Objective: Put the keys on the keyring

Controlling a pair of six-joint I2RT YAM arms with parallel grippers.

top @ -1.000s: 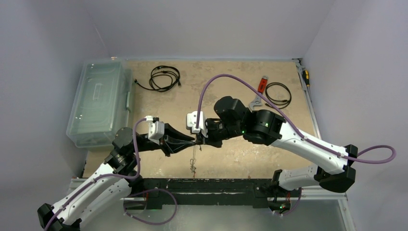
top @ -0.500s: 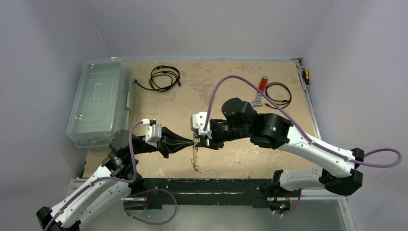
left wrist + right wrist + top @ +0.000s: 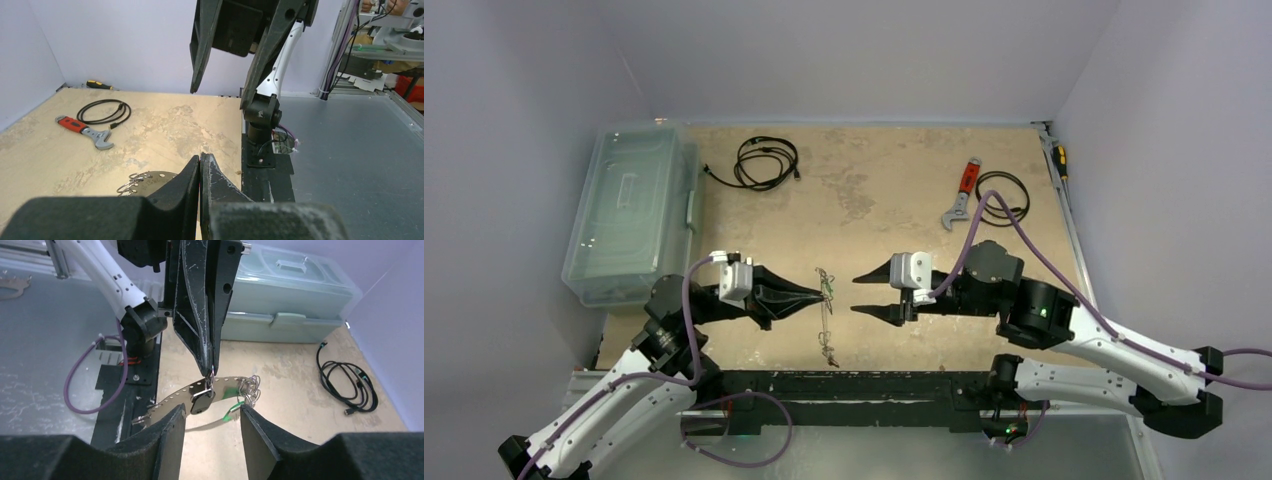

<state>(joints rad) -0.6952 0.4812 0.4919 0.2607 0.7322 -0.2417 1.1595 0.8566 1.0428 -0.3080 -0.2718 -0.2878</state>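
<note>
My left gripper (image 3: 824,292) is shut, pinching a small wire ring at the top of the keyring (image 3: 827,330), which hangs below it above the table. In the right wrist view the keyring (image 3: 175,399) is a flat grey perforated band. A black-headed key (image 3: 202,403) hangs under the left fingertips (image 3: 209,367), with several split rings (image 3: 250,386) and a green tag (image 3: 231,412) to the right. My right gripper (image 3: 856,295) is open and empty, just right of the keyring, and in its own view (image 3: 212,409) its jaws frame the black key. The band (image 3: 150,179) shows beside the shut left gripper (image 3: 200,158).
A clear plastic box (image 3: 629,215) stands at the left. A coiled black cable (image 3: 766,160) lies at the back. A red-handled wrench (image 3: 962,192), another cable (image 3: 1004,197) and a screwdriver (image 3: 1059,160) lie at the back right. A black rail (image 3: 854,385) runs along the near edge.
My right gripper has let go, opened and drawn back to the right. My left gripper moved slightly left and still holds the keyring, which now hangs from it alone.
</note>
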